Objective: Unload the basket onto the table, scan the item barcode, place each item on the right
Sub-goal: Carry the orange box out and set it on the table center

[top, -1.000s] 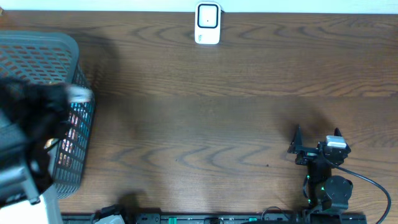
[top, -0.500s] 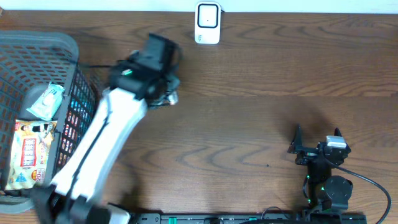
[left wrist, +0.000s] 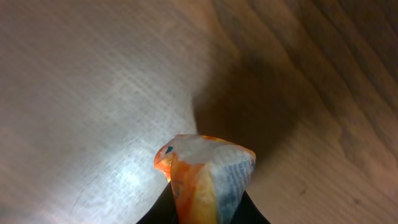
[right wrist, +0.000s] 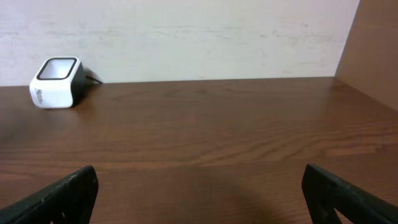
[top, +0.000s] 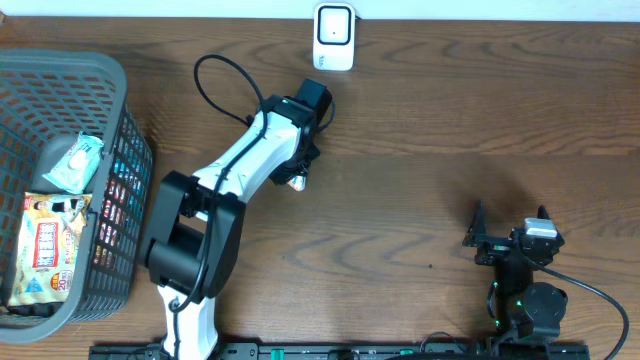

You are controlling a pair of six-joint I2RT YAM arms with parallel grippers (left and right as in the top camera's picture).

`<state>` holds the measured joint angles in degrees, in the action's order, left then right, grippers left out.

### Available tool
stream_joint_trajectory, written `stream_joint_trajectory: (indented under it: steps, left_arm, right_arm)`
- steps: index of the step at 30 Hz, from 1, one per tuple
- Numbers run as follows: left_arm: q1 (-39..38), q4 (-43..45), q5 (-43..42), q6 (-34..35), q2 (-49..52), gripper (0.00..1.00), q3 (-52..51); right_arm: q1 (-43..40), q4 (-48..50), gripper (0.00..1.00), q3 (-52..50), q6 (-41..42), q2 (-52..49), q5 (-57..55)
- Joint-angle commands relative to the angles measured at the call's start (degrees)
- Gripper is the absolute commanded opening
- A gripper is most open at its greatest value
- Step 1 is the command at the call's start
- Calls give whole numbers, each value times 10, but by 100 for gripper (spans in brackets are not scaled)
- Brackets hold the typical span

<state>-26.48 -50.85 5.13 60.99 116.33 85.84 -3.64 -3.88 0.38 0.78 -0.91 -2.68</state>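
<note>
**Overhead.** A second ago the left arm was high over the grey basket [top: 120,150]. It has since swung across the table, and the left gripper [top: 296,168] now hangs near the white barcode scanner [top: 334,38], on the side toward the robot and a little toward the basket. A small snack packet [top: 297,182] shows at its tip. Judgement: the pick is done and the presenting step is under way, but the scan is not yet made. The basket sits well to the left of the scanner and holds a pale blue packet [top: 76,162] and a larger snack bag [top: 46,250]. Nothing lies between the packet and the scanner.

**Left wrist.** The jaws are clamped on the orange-and-white packet [left wrist: 208,177], which stands clear of the table over its own shadow. No barcode can be made out, and the scanner is out of this frame.

**Right wrist.** The right gripper [right wrist: 199,177] is parked well away from the scanner [right wrist: 57,82], its jaws spread wide and empty, obstructing nothing.
</note>
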Motion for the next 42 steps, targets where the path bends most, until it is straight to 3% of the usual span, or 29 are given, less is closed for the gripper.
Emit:
stream_joint_trajectory:
  steps: [1,12,17,24,34,42]
  left_arm:
    - [-1,7,14,-7,12,13,-1]
    - [-36,13,-1,-8,42,17,-1]
    - [-62,23,-1,-8,42,36,-1]
    - [-68,5,-1,-25,39,77,1]
    - [-68,-21,-1,-59,-26,96,4]
    - [-54,-31,21,-123,-175,99,4]
  right_arm:
    - [-4,-2,99,-1,-6,2,0]
    - [-4,-2,99,-1,-6,2,0]
    - [-4,-2,99,-1,-6,2,0]
    - [-4,-2,99,-1,-6,2,0]
    - [-4,-2,99,-1,-6,2,0]
    - [-4,-2,99,-1,-6,2,0]
